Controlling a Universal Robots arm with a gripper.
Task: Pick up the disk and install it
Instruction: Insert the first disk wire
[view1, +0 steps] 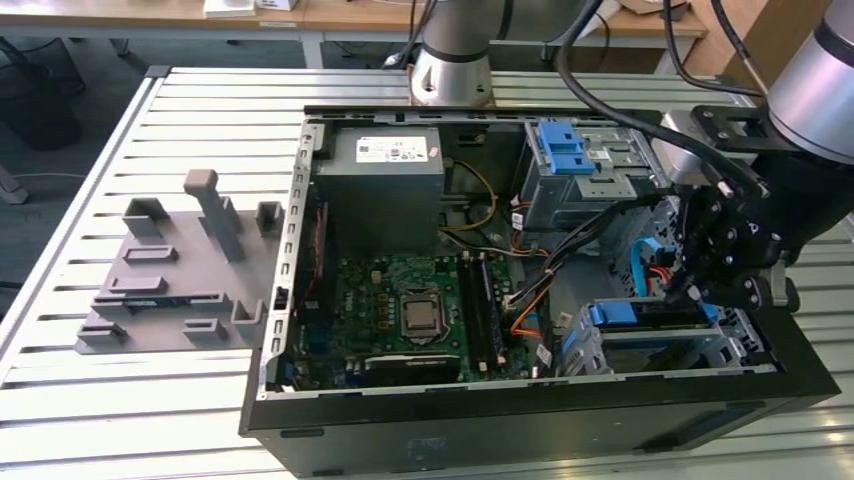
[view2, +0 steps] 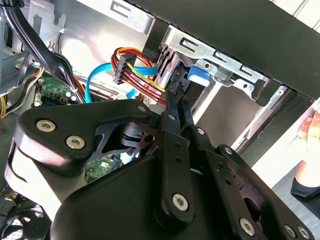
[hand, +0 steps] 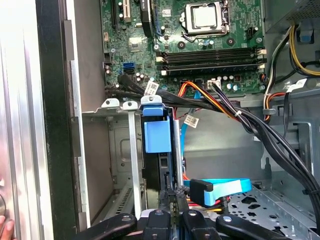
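The disk (hand: 159, 170) stands on edge in the lower metal drive cage (hand: 131, 150) of the open computer case, and its blue carrier tab (hand: 155, 135) sticks out at the end. In the exterior view the disk (view1: 647, 312) lies at the case's front right corner. My gripper (view1: 691, 292) hangs directly over that cage. In both wrist views its fingers come together narrowly: the gripper (hand: 172, 196) is shut and its tips rest against the disk's cable end, right beside the orange-red power plug. In the second wrist view the gripper (view2: 175, 97) points at the disk's cable end.
A blue data cable (hand: 220, 187) and black and coloured wire bundles (hand: 240, 115) run close by the gripper. The motherboard (view1: 414, 305), grey power supply (view1: 387, 160) and upper blue-latched cage (view1: 581, 160) share the case. A grey fixture (view1: 174, 270) lies on the table. A person's hand (view2: 310, 130) is outside the case.
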